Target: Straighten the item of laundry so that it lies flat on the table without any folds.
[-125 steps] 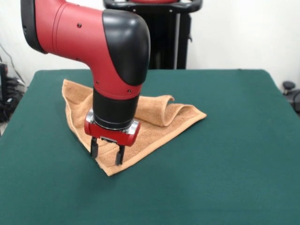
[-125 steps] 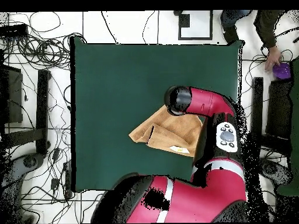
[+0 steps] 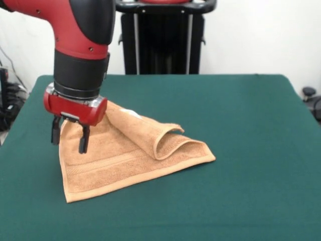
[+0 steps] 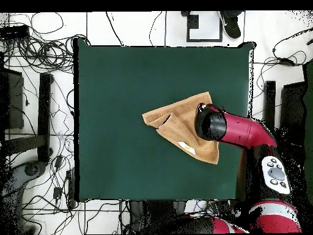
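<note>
The orange-tan towel [image 3: 125, 160] lies on the green table [image 3: 241, 100], left of centre. Its far part is folded over towards the front in a loose raised roll [image 3: 165, 140], and a small white tag [image 3: 129, 112] shows at its far edge. My gripper [image 3: 69, 139] hangs low over the towel's left edge. Its two black fingers [image 3: 84, 142] stand apart, with nothing between them. In the overhead view the arm [image 4: 211, 124] covers the gripper, and the towel [image 4: 174, 119] shows as a folded triangle with its tag [image 4: 186, 147].
A black stand [image 3: 160, 40] rises behind the table's far edge. Cables [image 4: 36, 73] and gear lie on the floor around the table [image 4: 122, 79]. The robot's arm shows at the lower right of the overhead view.
</note>
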